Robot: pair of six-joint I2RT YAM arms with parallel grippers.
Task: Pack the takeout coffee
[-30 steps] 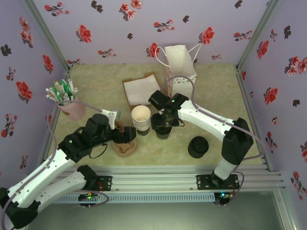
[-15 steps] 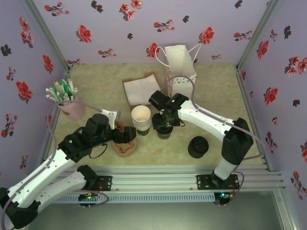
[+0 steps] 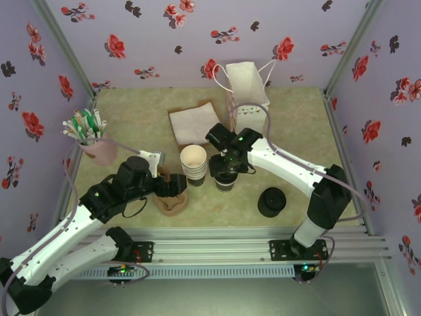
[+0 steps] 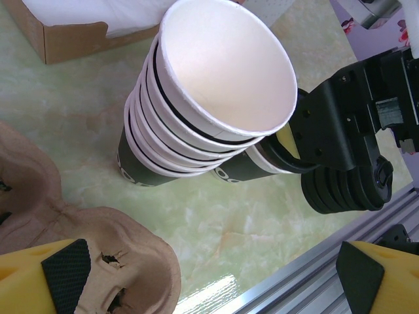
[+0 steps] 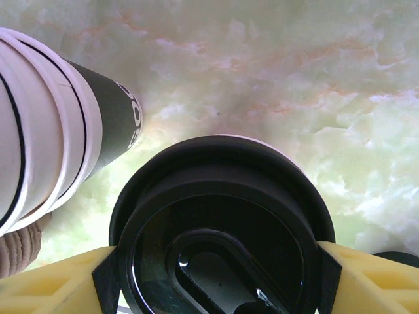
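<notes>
The takeout coffee (image 3: 225,182), a dark cup under a round black lid (image 5: 219,229), stands at mid-table just right of the stack of lidless cups (image 3: 193,162). My right gripper (image 5: 213,278) is shut on it from above. Its yellow fingers (image 5: 65,281) press black pads against both sides of the lid. In the left wrist view the coffee's dark side (image 4: 245,171) peeks out behind the stack (image 4: 216,85). My left gripper (image 3: 172,187) hangs open over the brown pulp cup carrier (image 4: 98,242), with nothing between its fingers.
A white paper bag (image 3: 247,92) stands open at the back. A box of napkins (image 3: 192,122) lies left of the bag. A pile of black lids (image 3: 271,201) sits at the front right. A pink holder of stirrers (image 3: 89,135) is at the far left.
My right arm has shifted slightly to the right with the coffee still in its grip. The left arm has not moved.
</notes>
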